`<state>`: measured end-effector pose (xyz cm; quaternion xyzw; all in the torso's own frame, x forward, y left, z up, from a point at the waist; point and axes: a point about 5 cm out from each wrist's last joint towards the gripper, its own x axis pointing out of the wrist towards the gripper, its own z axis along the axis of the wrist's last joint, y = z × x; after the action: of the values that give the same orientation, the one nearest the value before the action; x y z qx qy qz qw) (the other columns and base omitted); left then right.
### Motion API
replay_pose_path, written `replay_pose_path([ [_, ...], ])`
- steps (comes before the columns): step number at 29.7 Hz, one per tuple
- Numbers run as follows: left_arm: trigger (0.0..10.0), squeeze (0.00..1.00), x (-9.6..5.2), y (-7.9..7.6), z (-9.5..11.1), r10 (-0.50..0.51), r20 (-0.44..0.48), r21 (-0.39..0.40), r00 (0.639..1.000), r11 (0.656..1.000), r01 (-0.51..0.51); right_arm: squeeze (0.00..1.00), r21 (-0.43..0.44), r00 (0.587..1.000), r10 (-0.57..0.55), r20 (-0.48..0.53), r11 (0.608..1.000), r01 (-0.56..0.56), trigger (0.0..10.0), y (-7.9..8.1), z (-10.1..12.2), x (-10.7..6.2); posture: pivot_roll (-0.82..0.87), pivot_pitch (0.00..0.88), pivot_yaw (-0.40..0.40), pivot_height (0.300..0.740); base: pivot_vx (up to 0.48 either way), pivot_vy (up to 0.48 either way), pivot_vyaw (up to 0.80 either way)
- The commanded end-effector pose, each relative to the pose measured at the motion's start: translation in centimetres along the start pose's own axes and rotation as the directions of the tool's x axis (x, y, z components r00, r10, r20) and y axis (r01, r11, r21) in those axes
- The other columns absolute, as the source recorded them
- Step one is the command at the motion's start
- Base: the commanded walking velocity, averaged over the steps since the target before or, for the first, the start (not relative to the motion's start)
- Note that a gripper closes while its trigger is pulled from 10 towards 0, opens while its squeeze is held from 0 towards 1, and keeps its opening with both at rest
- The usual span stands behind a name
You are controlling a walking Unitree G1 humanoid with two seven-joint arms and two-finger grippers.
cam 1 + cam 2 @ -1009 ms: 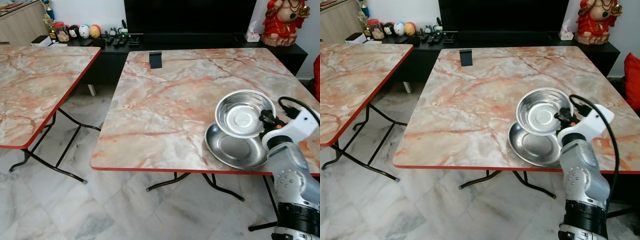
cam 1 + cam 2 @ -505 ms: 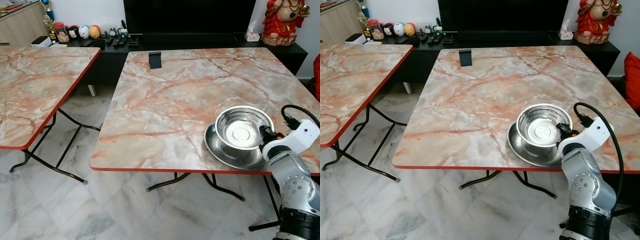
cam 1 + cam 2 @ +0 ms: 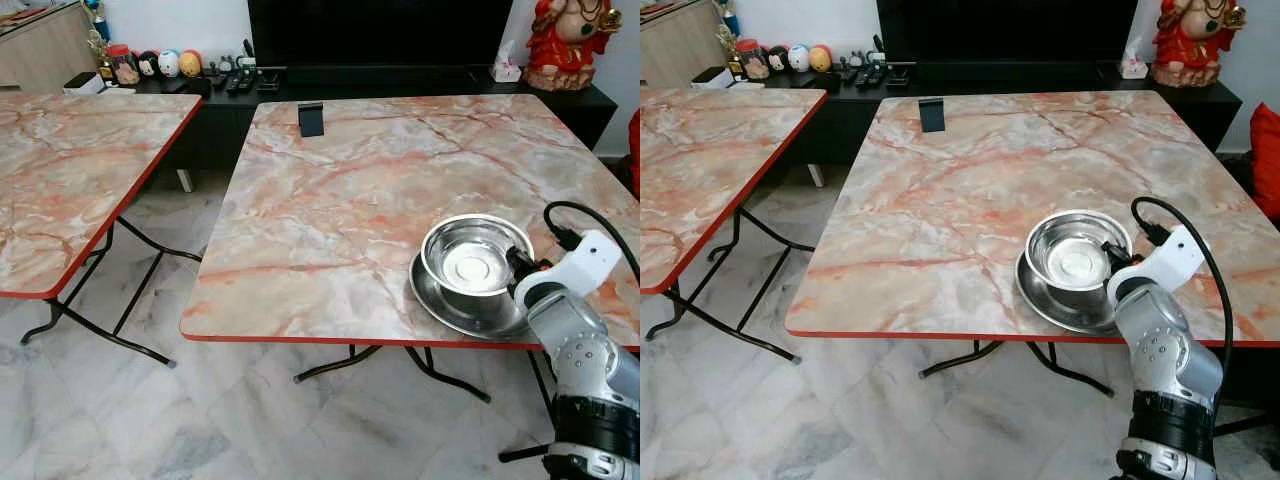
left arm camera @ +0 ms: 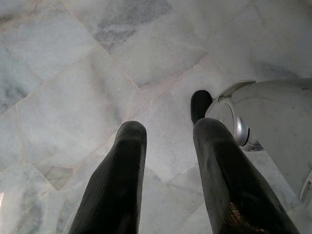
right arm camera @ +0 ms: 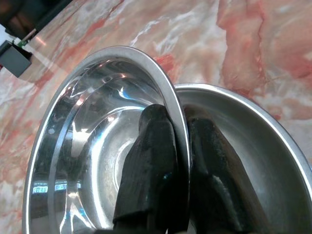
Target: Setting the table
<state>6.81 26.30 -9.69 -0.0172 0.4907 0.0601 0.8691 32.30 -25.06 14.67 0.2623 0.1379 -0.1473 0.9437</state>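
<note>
Right gripper (image 5: 178, 161): fingers pinched on the rim of the steel bowl (image 3: 476, 262), one finger inside the bowl wall, the other outside it. The bowl sits ahead of the gripper, held just above the steel plate (image 3: 450, 305), which lies directly under it and under the fingertips, on the marble-pattern table (image 3: 360, 190) near that table's front red edge. Silver right arm (image 3: 585, 340) rises from below the table edge to the bowl's right side, black cable looped above the wrist. Well beyond the gripper, at the table's far edge: small black stand (image 3: 311, 119), upright. Farther off to the gripper's left: second marble-pattern table (image 3: 70, 170), standing apart across a strip of pale marble floor (image 3: 150, 420). Left gripper (image 4: 165, 165): hanging idle over the floor tiles, fingers spread with a clear gap, holding nothing; beside it a grey part of the robot's body (image 4: 273, 122).
</note>
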Motion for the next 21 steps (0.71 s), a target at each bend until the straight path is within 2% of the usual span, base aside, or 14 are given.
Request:
replay_pose_path([
  [1, 10.0, 0.0, -0.3, 0.5, -0.5, 0.011, -0.024, 0.002, 1.0, 1.0, -0.011, 0.0, -0.022, 1.0, -0.001, -0.016, 1.0, 0.001, 10.0, 0.3, 0.0, 0.2, -0.13, 0.0, 0.051, 0.74, 0.0, 0.0, 0.0],
  [12, 10.0, 0.0, -0.3, 0.6, -0.5, 0.014, -0.03, 0.001, 0.999, 1.0, -0.014, 0.0, -0.086, 0.994, -0.039, -0.1, 0.996, 0.031, 10.0, -0.4, -1.1, 0.1, -0.12, 0.0, 0.048, 0.74, 0.0, 0.0, 0.0],
  [21, 10.0, 0.0, -0.3, 0.5, -0.6, 0.016, -0.03, 0.002, 0.999, 1.0, -0.016, 0.0, -0.109, 0.994, -0.073, -0.086, 0.992, 0.063, 10.0, -1.1, -0.8, 0.1, -0.13, 0.0, 0.049, 0.74, 0.0, 0.0, 0.0],
])
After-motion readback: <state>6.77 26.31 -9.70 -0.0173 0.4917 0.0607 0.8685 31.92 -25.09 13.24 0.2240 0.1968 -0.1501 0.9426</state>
